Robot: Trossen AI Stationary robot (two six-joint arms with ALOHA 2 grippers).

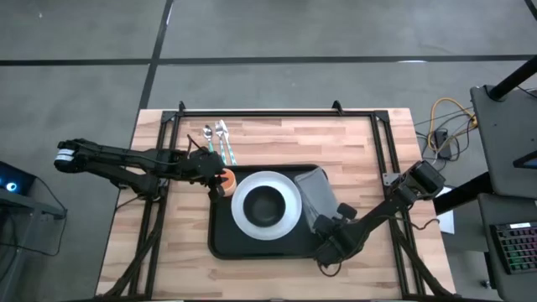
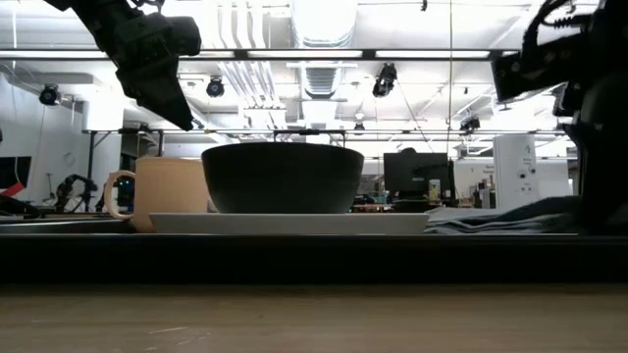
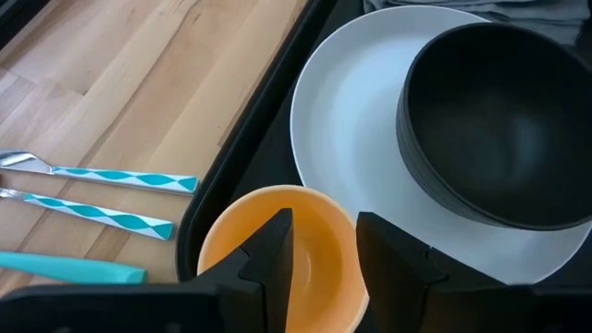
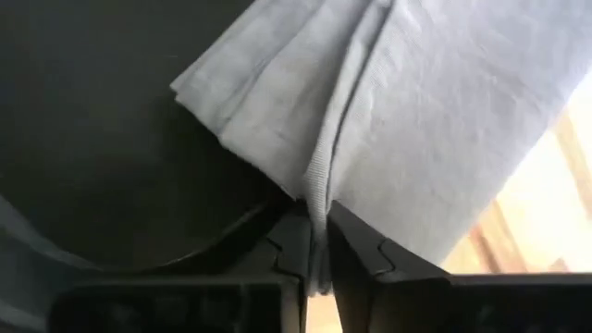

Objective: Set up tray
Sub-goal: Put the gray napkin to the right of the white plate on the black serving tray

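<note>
- The table [image 1: 277,138] is made of light wood planks with a black metal frame around it.
- The tray [image 1: 220,235] is big, black and smooth, with round corners and a raised rim. It lies in the middle of the table, toward the near side.
- The plate [image 1: 243,220] is white, round and flat. It sits on the tray.
- The bowl [image 1: 265,205] is dark, round and deep. It stands on the plate.
- The napkin [image 4: 435,120] is soft grey cloth with folds. It lies at the tray's right end, partly over the rim.
- The right gripper [image 4: 317,242] has its 2 fingers pressed together on a fold of the napkin.
- The cup [image 3: 277,254] is orange with a handle. It stands on the tray just beside the plate.
- The left gripper [image 3: 324,254] is above the cup with its 2 fingers spread apart.
- 3 pieces of cutlery [image 3: 111,199] with teal handles lie on the wood beside the tray.
</note>
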